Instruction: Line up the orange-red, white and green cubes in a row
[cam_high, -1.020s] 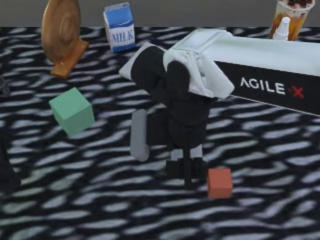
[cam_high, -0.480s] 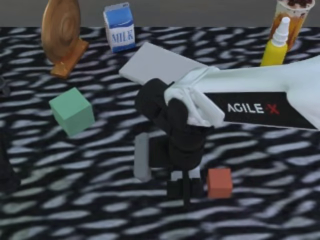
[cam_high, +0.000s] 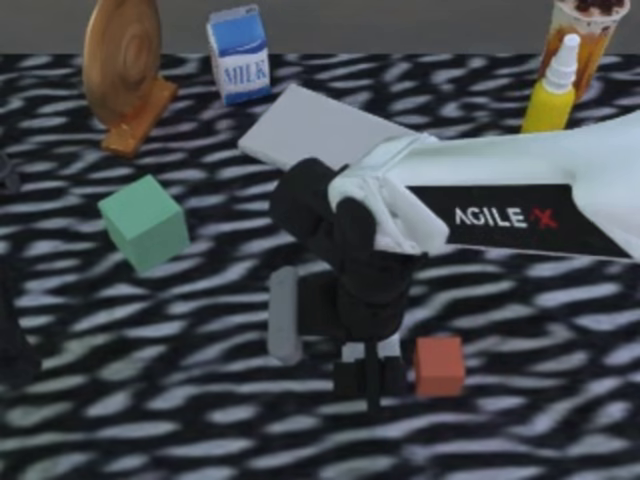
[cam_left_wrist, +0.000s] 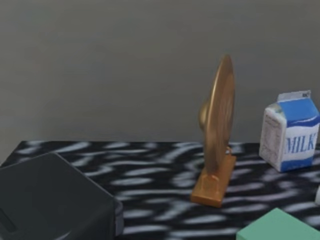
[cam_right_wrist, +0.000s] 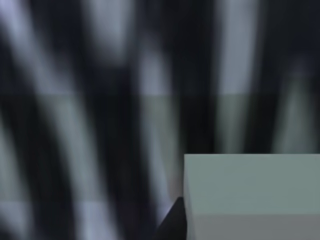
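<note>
My right gripper (cam_high: 370, 378) reaches down near the table's front middle, shut on the white cube (cam_high: 358, 351). Only slivers of that cube show under the black wrist in the top view. In the right wrist view its pale face (cam_right_wrist: 250, 190) fills one corner beside a dark fingertip (cam_right_wrist: 172, 227). The orange-red cube (cam_high: 439, 365) rests on the table just right of the gripper, almost touching the right finger. The mint green cube (cam_high: 145, 222) sits apart at the left, and its corner (cam_left_wrist: 280, 227) shows in the left wrist view. My left arm (cam_high: 12, 345) stays parked at the left edge.
A flat grey-white slab (cam_high: 310, 125) lies behind the right arm. Along the back stand a wooden disc on a stand (cam_high: 125, 60), a milk carton (cam_high: 238, 52), a yellow bottle (cam_high: 555, 90) and a drink cup (cam_high: 585, 25). A dark box (cam_left_wrist: 50, 200) sits near the left wrist camera.
A second ago the right arm came toward the front edge with the white cube, uncovering the slab and yellow bottle. It has held still for the last half second.
</note>
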